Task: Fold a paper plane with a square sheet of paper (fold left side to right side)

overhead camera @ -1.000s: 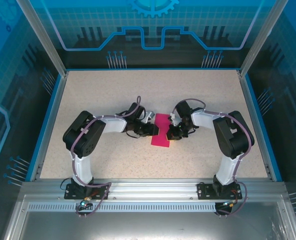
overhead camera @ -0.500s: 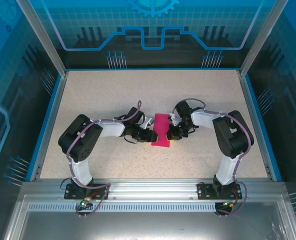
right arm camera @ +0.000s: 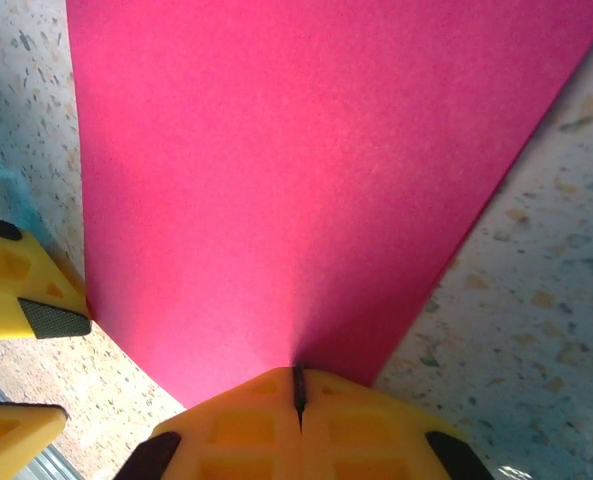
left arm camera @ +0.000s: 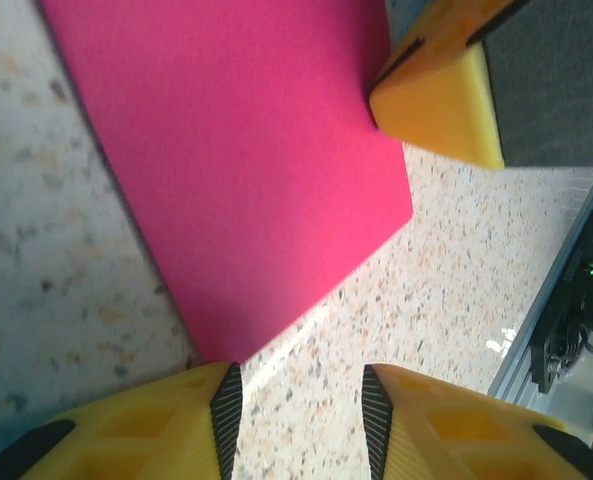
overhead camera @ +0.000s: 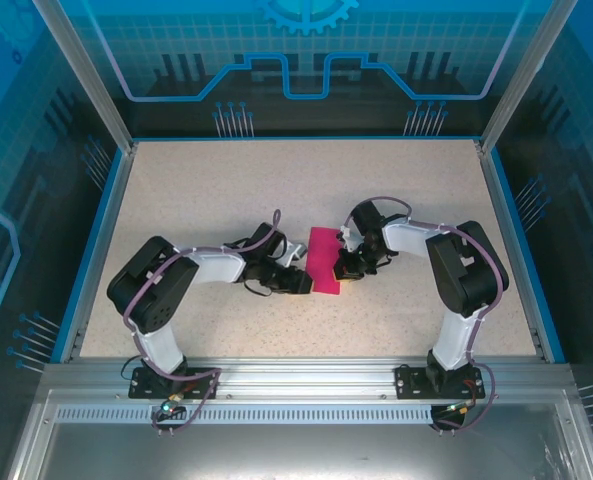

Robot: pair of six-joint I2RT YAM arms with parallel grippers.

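The square sheet of paper (overhead camera: 323, 258) is magenta-pink and lies on the table as a flat upright rectangle, with no paper plane shape to it. My right gripper (overhead camera: 347, 268) is at its near right edge, jaws shut on the paper's edge (right arm camera: 298, 375), and the sheet (right arm camera: 296, 170) spreads away from them. My left gripper (overhead camera: 302, 283) sits low at the sheet's near left corner. It is open (left arm camera: 296, 400) over bare table, with one fingertip (left arm camera: 224, 395) at the corner of the paper (left arm camera: 226, 170).
The speckled beige table (overhead camera: 226, 190) is bounded by a blue rim and glass walls. A metal rail (overhead camera: 306, 375) runs along the near edge. A right fingertip (left arm camera: 446, 100) shows in the left wrist view, and the left fingers (right arm camera: 26, 290) show in the right wrist view.
My left gripper has moved toward the near edge along the paper's left side, ending at its near left corner. The right gripper and the paper have stayed put.
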